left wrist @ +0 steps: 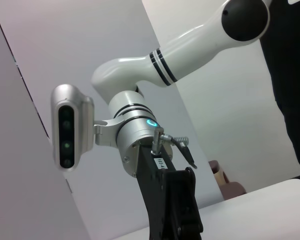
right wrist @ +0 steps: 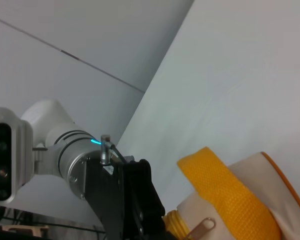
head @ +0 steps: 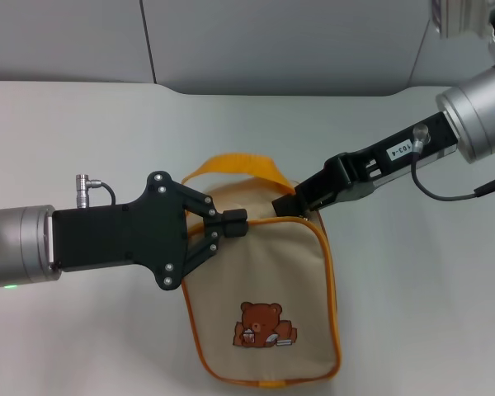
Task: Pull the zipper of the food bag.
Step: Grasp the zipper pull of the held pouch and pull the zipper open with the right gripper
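You see the left gripper fingers clenched on the beige canvas food bag at its 10 o'clock corner; the right gripper fingers are still part open at its top at 1 o'clock.

food bag: lower edge in view | zipper: mostly hidden (behind right gripper) | grip unclear

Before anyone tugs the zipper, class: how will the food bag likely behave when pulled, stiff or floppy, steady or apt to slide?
The food bag looks like soft canvas, so its top would probably pucker rather than hold shape. It rests on a smooth table, so it may slide unless held; the left pincer and right pincer sit at opposite ends of its top. Its orange strap seems floppy.
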Robot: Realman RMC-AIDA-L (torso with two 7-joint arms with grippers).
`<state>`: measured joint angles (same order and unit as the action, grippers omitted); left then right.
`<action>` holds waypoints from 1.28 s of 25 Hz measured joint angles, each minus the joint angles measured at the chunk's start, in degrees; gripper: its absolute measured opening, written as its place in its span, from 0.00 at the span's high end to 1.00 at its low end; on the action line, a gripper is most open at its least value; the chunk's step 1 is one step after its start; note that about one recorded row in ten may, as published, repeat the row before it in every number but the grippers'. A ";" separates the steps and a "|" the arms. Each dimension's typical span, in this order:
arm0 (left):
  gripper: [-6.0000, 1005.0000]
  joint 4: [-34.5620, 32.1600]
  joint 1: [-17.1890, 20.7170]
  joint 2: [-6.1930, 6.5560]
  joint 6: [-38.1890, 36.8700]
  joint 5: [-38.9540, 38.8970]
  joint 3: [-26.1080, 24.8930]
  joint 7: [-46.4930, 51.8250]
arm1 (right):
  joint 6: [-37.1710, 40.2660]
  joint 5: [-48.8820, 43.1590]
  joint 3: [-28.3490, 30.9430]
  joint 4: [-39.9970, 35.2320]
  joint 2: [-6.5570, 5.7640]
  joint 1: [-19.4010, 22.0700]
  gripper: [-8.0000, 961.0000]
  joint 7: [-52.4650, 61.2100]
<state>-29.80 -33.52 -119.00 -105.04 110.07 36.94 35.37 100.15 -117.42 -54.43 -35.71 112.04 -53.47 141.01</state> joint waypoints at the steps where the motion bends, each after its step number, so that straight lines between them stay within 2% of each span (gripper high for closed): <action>1: 0.97 -0.02 0.06 0.00 0.01 -0.15 0.00 0.00 | 0.05 0.00 -0.02 -0.80 0.13 0.32 0.84 -0.43; 6: 0.97 0.08 0.29 0.00 0.01 -0.86 -0.01 -0.03 | 0.42 0.32 0.42 -2.10 0.42 1.16 0.91 -2.80; 12: 0.97 0.09 0.69 0.00 0.01 -1.31 -0.03 -0.05 | 0.17 1.52 0.85 -4.19 1.46 3.00 0.97 -4.58; 21: 0.96 0.14 1.87 0.03 0.98 -3.26 -0.27 -0.05 | -0.20 6.99 1.46 -6.36 1.86 6.61 0.99 -8.67; 25: 0.96 1.32 2.63 0.13 2.22 -5.31 -0.29 -0.04 | 0.00 8.94 1.66 -5.23 1.89 7.88 0.99 -12.60; 32: 0.96 3.52 4.00 0.22 5.90 -7.51 -0.71 0.64 | -0.43 11.46 3.79 1.71 1.95 8.98 1.00 -26.14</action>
<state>-26.28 -29.51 -118.78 -99.14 102.56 36.22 36.01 99.73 -105.97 -50.64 -34.00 113.99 -44.49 114.87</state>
